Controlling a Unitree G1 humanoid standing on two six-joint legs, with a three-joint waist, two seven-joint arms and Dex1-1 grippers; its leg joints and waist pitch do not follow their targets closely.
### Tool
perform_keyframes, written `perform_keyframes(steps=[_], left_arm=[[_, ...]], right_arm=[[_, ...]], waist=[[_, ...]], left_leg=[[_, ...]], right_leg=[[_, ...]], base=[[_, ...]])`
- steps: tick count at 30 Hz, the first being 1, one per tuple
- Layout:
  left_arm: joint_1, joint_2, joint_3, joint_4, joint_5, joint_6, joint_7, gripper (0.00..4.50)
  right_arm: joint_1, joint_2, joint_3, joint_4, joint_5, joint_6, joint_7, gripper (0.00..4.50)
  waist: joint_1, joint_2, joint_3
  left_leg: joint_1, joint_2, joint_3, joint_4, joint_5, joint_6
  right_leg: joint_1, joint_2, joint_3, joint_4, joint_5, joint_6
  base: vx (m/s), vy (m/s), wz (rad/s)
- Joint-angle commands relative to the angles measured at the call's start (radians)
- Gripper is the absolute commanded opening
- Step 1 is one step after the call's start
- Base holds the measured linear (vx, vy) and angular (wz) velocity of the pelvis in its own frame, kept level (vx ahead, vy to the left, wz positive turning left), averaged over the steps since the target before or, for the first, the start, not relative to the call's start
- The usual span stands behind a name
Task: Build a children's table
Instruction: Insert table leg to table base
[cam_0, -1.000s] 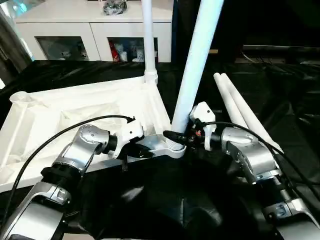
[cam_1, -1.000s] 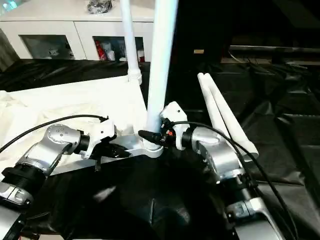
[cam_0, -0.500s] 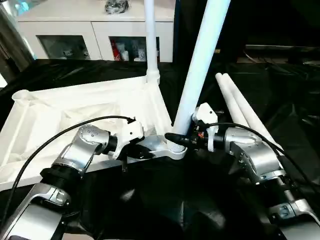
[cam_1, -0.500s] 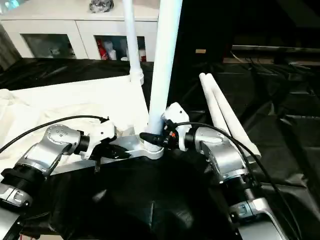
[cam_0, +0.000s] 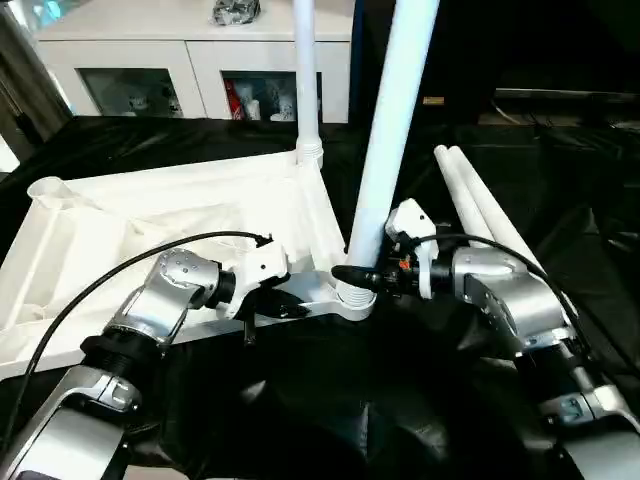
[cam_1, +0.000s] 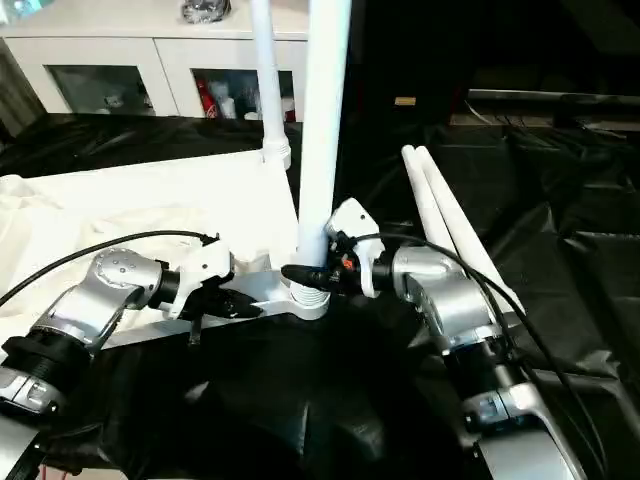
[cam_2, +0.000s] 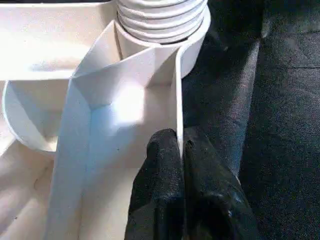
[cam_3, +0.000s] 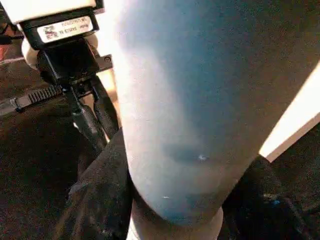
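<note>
The children's table top (cam_0: 150, 220) lies upside down on black cloth, ribbed underside up. One white leg (cam_0: 305, 70) stands upright in its far corner socket. A second leg (cam_0: 385, 150) rises, leaning slightly right, from the near right corner socket (cam_0: 350, 300). My right gripper (cam_0: 352, 275) is shut on this leg just above the socket, with a black finger (cam_3: 95, 200) on each side of the tube (cam_3: 175, 110). My left gripper (cam_0: 283, 307) is shut on the table top's thin near rim (cam_2: 177, 100) beside that socket, its fingertips (cam_2: 162, 165) pinching the wall.
Two loose white legs (cam_0: 485, 210) lie side by side on the black cloth to the right. A white cabinet with glass doors (cam_0: 150, 70) stands behind the table top. Black cloth (cam_0: 330, 400) covers the floor in front of me.
The near leg has swung back to a slightly more upright lean, and my right wrist has shifted with it. My left gripper keeps its hold on the rim.
</note>
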Motion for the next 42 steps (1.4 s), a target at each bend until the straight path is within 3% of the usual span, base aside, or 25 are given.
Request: perform_keyframes(steps=[1,7,11,16,20,24,25,30,31,35,37,38,39,41,42], left_arm=[[0.001,0.004,-0.025,-0.026,0.013,-0.001,-0.033,0.0],[0.002,0.005,-0.029,-0.022,0.016,-0.003,-0.036,0.0],[0.003,0.004,-0.031,-0.023,0.019,-0.004,-0.034,0.0],[0.006,0.005,-0.029,-0.024,0.019,-0.001,-0.034,0.0],[-0.001,0.002,-0.025,-0.013,0.021,-0.005,-0.026,0.0],[-0.003,0.002,-0.025,-0.01,0.023,-0.006,-0.026,0.0],[-0.005,0.003,-0.024,-0.007,0.024,-0.006,-0.023,0.0],[-0.013,0.004,-0.022,0.0,0.026,-0.006,-0.021,0.0],[-0.014,0.004,-0.021,0.001,0.028,-0.006,-0.02,0.0],[-0.021,0.004,-0.02,0.009,0.031,-0.009,-0.015,0.0],[-0.022,0.004,-0.02,0.011,0.032,-0.011,-0.015,0.0],[-0.023,0.004,-0.019,0.012,0.032,-0.011,-0.015,0.0],[-0.023,0.004,-0.018,0.013,0.033,-0.011,-0.015,0.0],[-0.024,0.003,-0.018,0.014,0.035,-0.013,-0.013,0.0],[-0.024,0.002,-0.017,0.015,0.036,-0.013,-0.012,0.0]], right_arm=[[0.015,0.001,0.082,0.055,-0.04,0.058,0.037,1.89],[-0.006,-0.003,0.11,0.05,-0.04,0.082,0.084,1.89],[-0.009,0.019,0.09,0.069,-0.036,0.083,0.05,1.89],[0.012,0.05,0.009,0.112,0.005,0.101,-0.01,1.89],[0.055,0.053,-0.049,0.13,0.03,0.103,-0.046,1.89],[0.088,0.05,-0.07,0.128,0.034,0.098,-0.064,1.89],[0.111,0.05,-0.082,0.124,0.037,0.091,-0.078,1.89],[0.172,0.065,-0.131,0.126,0.054,0.058,-0.134,1.89],[0.184,0.07,-0.143,0.127,0.059,0.049,-0.146,1.89],[0.236,0.093,-0.192,0.085,0.09,-0.01,-0.169,1.89],[0.25,0.095,-0.196,0.058,0.095,-0.021,-0.175,1.89],[0.252,0.095,-0.197,0.055,0.096,-0.023,-0.176,1.89],[0.261,0.094,-0.192,0.037,0.098,-0.027,-0.173,1.89],[0.274,0.087,-0.174,0.012,0.083,-0.036,-0.171,1.89],[0.289,0.07,-0.135,-0.018,0.048,-0.057,-0.171,1.89]], waist=[[0.001,0.0,-0.046],[0.003,0.002,-0.048],[0.003,0.0,-0.048],[0.002,0.002,-0.045],[0.001,0.004,-0.047],[0.004,0.007,-0.046],[0.005,0.01,-0.044],[0.007,0.008,-0.045],[0.005,0.016,-0.044],[0.005,0.013,-0.042],[0.005,0.016,-0.042],[0.006,0.029,-0.045],[0.004,0.021,-0.045],[0.004,0.021,-0.047],[0.005,0.023,-0.048]], left_leg=[[0.0,0.062,-0.025,-0.081,-0.228,0.028],[0.0,0.063,-0.024,-0.08,-0.209,0.029],[-0.001,0.062,-0.024,-0.08,-0.205,0.03],[0.001,0.063,-0.025,-0.083,-0.231,0.018],[0.002,0.063,-0.025,-0.084,-0.229,0.015],[0.002,0.063,-0.024,-0.085,-0.232,0.017],[0.004,0.064,-0.024,-0.086,-0.24,0.014],[0.004,0.064,-0.025,-0.088,-0.25,0.009],[0.004,0.064,-0.026,-0.09,-0.263,0.006],[0.007,0.063,-0.027,-0.092,-0.296,0.002],[0.008,0.065,-0.028,-0.094,-0.282,0.004],[0.01,0.065,-0.029,-0.094,-0.283,0.001],[0.011,0.065,-0.027,-0.094,-0.283,0.002],[0.006,0.064,-0.027,-0.093,-0.257,0.01],[0.005,0.065,-0.026,-0.093,-0.24,0.016]], right_leg=[[0.047,-0.08,0.058,-0.085,-0.256,-0.236],[0.047,-0.08,0.059,-0.082,-0.222,-0.243],[0.048,-0.081,0.058,-0.08,-0.208,-0.25],[0.046,-0.082,0.059,-0.088,-0.271,-0.233],[0.046,-0.081,0.059,-0.085,-0.246,-0.239],[0.046,-0.081,0.058,-0.087,-0.242,-0.238],[0.045,-0.081,0.058,-0.089,-0.25,-0.235],[0.045,-0.083,0.059,-0.09,-0.249,-0.233],[0.045,-0.081,0.057,-0.092,-0.253,-0.233],[0.042,-0.085,0.059,-0.099,-0.317,-0.217],[0.042,-0.083,0.059,-0.099,-0.302,-0.213],[0.042,-0.084,0.058,-0.096,-0.292,-0.217],[0.042,-0.081,0.057,-0.098,-0.27,-0.222],[0.048,-0.082,0.058,-0.092,-0.223,-0.234],[0.049,-0.082,0.056,-0.092,-0.205,-0.234]], base=[[0.0,0.0,0.0],[0.0,0.0,0.0],[0.0,0.0,0.0],[0.0,0.0,0.0],[0.0,0.0,0.0],[0.0,0.0,0.0],[0.0,0.0,0.0],[0.0,0.0,0.0],[0.0,0.0,0.0],[0.0,0.0,0.0],[0.0,0.0,0.0],[0.0,0.0,0.0],[0.0,0.0,0.0],[0.0,0.0,0.0],[0.0,0.0,0.0]])
